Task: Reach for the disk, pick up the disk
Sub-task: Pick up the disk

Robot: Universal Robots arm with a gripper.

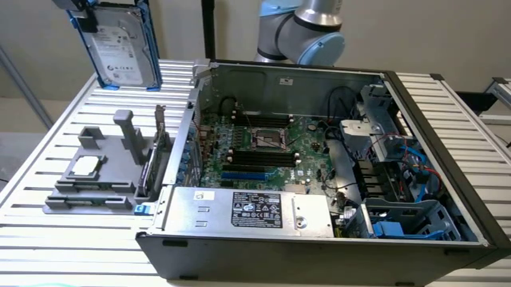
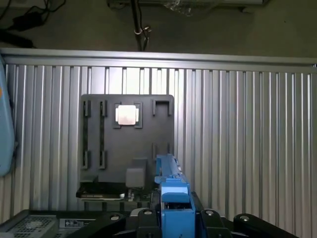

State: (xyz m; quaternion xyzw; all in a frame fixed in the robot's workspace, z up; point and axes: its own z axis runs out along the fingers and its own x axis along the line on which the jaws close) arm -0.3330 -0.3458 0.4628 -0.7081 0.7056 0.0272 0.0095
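Status: reach is done, pick looks done too. The disk [image 1: 121,45] is off the table and in the air, outside the open PC case [image 1: 319,254], above its back corner on the exterior view's left. It hangs roughly upright, label toward the exterior camera, blue carrier bracket down both long edges. The gripper [image 1: 82,15] has it by the top end. In the wrist view the gripper [image 2: 173,220] is clamped onto the bracket, black fingers [image 2: 143,217] snug against both sides of the blue plastic, so: narrow, holding the disk [image 2: 173,196]. Nothing touches the disk's lower end in either view. Below it, just beside the case wall on that same side, the grey fixture tray [image 1: 88,185] sits on the slatted table [image 1: 48,239], with the small square chip [image 1: 86,166] seated in one pocket; that's not our part. Inside the case the motherboard [image 1: 264,143] and the silver power supply box [image 1: 248,209] are well apart from the disk. My read: we're at the tail of the pick-up step, load hanging free. Any further motion calls for steady clamp force on the bracket, since the grip is on plastic at one end and the weight hangs below it. It also needs clearance from the case wall and the tray's upright posts. Risk: swing or slip if moved fast.
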